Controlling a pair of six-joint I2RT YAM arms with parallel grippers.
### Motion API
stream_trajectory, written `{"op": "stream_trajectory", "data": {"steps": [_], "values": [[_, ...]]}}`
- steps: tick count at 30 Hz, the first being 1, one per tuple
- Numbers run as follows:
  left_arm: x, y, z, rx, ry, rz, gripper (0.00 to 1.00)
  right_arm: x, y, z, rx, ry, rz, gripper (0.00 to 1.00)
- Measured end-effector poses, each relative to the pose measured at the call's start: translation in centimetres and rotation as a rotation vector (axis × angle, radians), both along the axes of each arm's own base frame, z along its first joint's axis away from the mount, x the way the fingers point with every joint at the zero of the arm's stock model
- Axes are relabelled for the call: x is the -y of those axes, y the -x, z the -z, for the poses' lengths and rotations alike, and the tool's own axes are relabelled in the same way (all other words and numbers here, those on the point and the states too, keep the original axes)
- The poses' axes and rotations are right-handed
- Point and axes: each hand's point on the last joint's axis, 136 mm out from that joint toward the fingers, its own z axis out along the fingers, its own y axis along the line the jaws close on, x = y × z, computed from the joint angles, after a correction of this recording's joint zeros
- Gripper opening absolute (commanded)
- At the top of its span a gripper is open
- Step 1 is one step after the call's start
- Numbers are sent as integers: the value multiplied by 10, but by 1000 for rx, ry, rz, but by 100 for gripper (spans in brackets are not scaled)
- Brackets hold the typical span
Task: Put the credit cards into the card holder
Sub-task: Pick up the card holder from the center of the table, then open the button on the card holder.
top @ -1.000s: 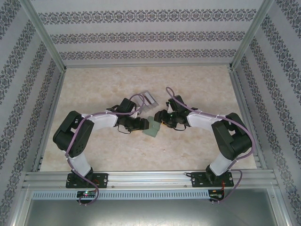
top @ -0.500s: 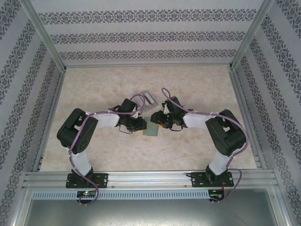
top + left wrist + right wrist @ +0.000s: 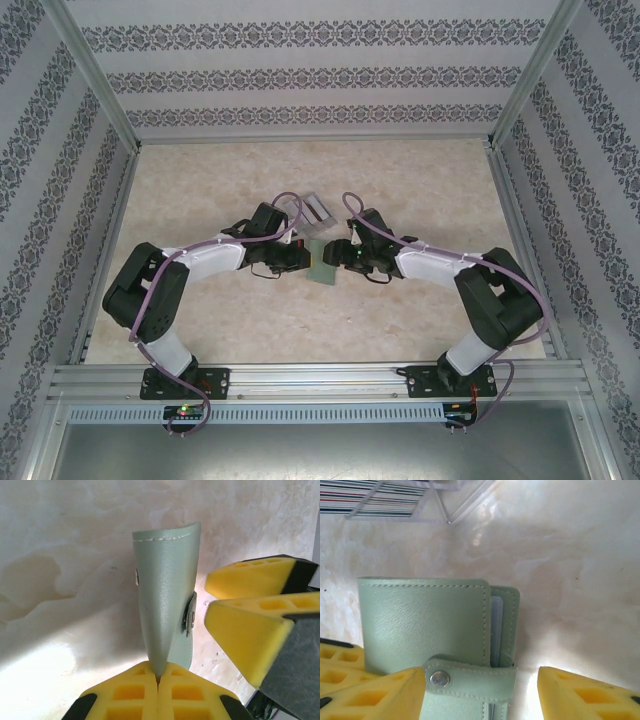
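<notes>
Judging by the fastened tab, the task has barely begun: the card holder (image 3: 322,262) is held on edge between the arms, folded shut. The left gripper (image 3: 158,680) pinches its spine tight, while the right gripper (image 3: 481,687) gapes astride the tab. It is grained sage leatherette with stitched seams and a metal snap (the glossy credit cards (image 3: 372,502) wait in a clear stand (image 3: 447,502) beyond).

Pale marbled table (image 3: 200,320), clear slotted stand (image 3: 318,209) resting on it near the middle
</notes>
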Motion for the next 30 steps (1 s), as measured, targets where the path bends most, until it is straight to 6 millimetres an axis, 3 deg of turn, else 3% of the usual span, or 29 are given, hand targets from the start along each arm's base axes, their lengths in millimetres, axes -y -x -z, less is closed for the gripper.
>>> {"op": "stream_trajectory", "data": {"steps": [6, 12, 21, 27, 28, 29, 30], "values": [[2, 1, -4, -30, 19, -21, 0, -15, 13, -8, 37, 5, -60, 60], [4, 2, -6, -58, 36, -35, 0, -21, 17, 8, 22, 60, -76, 31], [2, 5, -8, -60, 40, -46, 0, -7, 10, 10, 52, 143, -20, 0], [1, 7, -8, -60, 40, -46, 0, 14, 6, 6, 69, 156, 28, 0], [0, 8, -7, -62, 37, -47, 3, 18, 9, 8, 67, 158, 33, 0], [-1, 8, -5, -65, 34, -48, 15, 22, 12, 10, 64, 161, 35, 0], [-1, 9, -4, -67, 31, -47, 33, 26, 15, 12, 60, 165, 35, 0]]}}
